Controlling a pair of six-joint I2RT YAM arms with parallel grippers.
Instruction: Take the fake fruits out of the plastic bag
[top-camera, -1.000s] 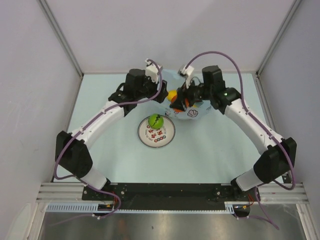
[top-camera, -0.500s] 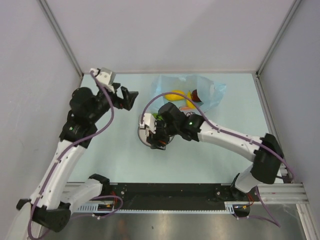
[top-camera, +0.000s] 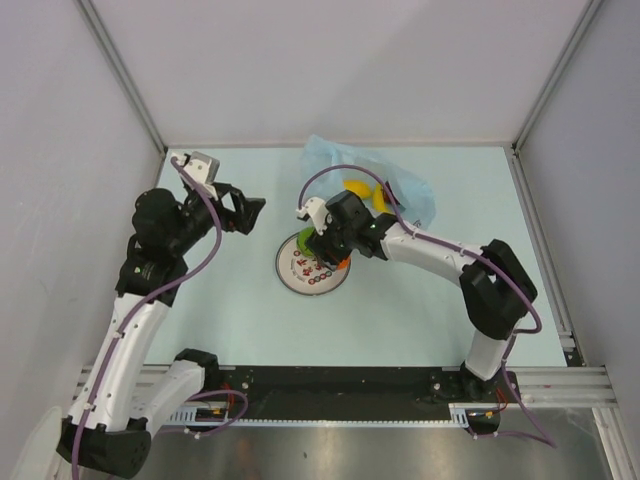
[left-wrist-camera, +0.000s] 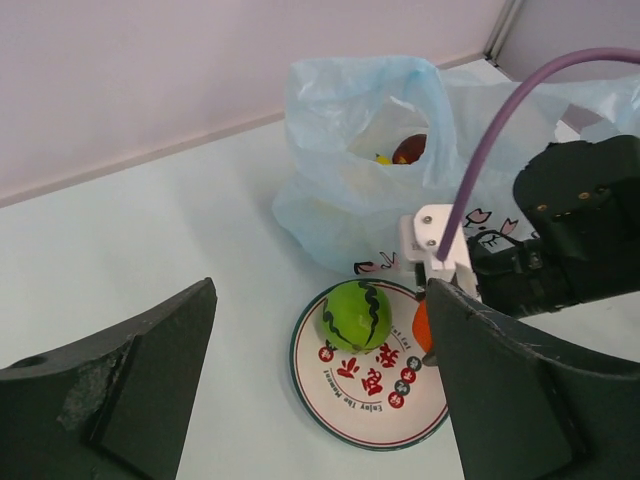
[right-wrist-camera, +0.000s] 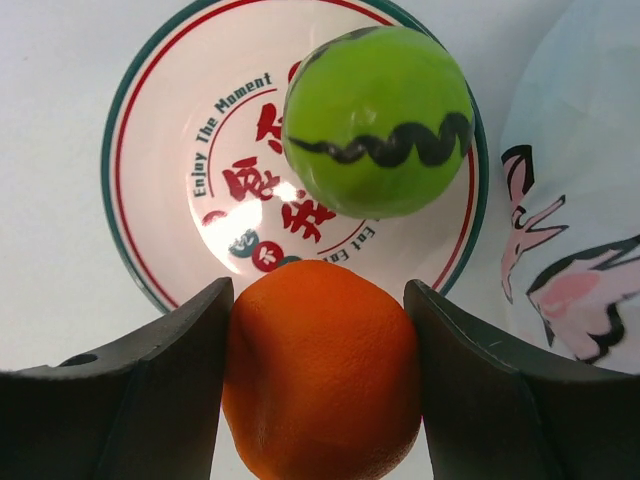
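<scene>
I see the crumpled light-blue bag (top-camera: 325, 155) by the bench's far edge, mouth open, with a yellow banana (top-camera: 357, 188) and dark red apple (left-wrist-camera: 410, 149) inside, the green zigzag-striped fruit (right-wrist-camera: 378, 122) near the bench's middle, and the orange (right-wrist-camera: 320, 365) pinched between the right fingers (right-wrist-camera: 150, 400) just beside it.

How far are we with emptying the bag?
Done: the green fruit sits on the plate. In hand: the right tool is shut on the orange over the plate's edge. Remaining: the banana and the dark red apple are inside the plastic bag. The left tool is open, empty.
</scene>
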